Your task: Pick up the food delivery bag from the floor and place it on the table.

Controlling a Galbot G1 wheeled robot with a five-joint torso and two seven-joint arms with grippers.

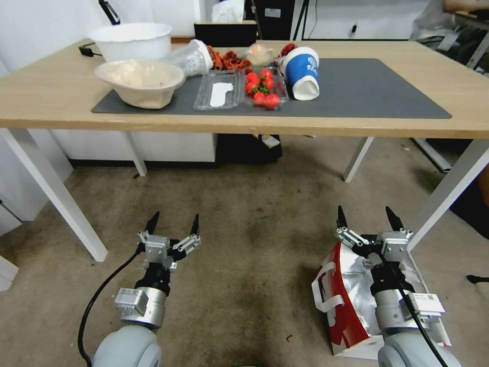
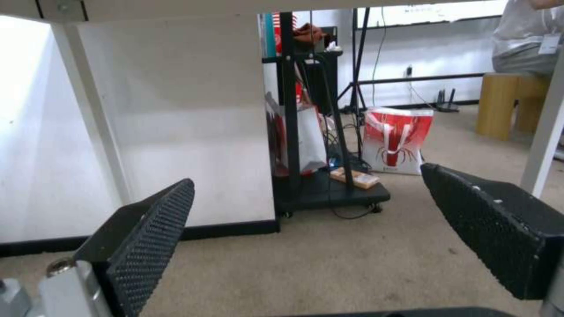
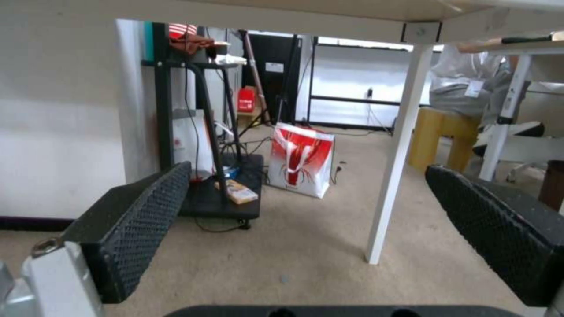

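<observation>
Bag (image 1: 346,300) first: it sits on the floor (image 1: 244,255) at the robot's right, directly beneath the right arm, its foil-lined mouth turned up and its red side panel with white strap handles facing inward toward the middle. The right claw (image 1: 368,218) hangs above the bag's far edge, fingers spread apart and holding nothing; the left claw (image 1: 173,224), also spread and empty, hovers over bare carpet well to the left. So the right arm is plainly the nearer one, and the bag lies below and slightly back from its fingertips, toward the robot. Its long axis appears to run front to back, roughly in line with the arm, so a grasp would seemingly need a drop down and a short pull-back toward the handles or rim. A small white label with a square code sits on the right wrist; nothing on it can be read. Beyond stands the table (image 1: 46,107), its grey mat (image 1: 367,92) free on the right side, food containers crowded on the left. A blue cup (image 1: 301,72) carries white print I cannot make out.
</observation>
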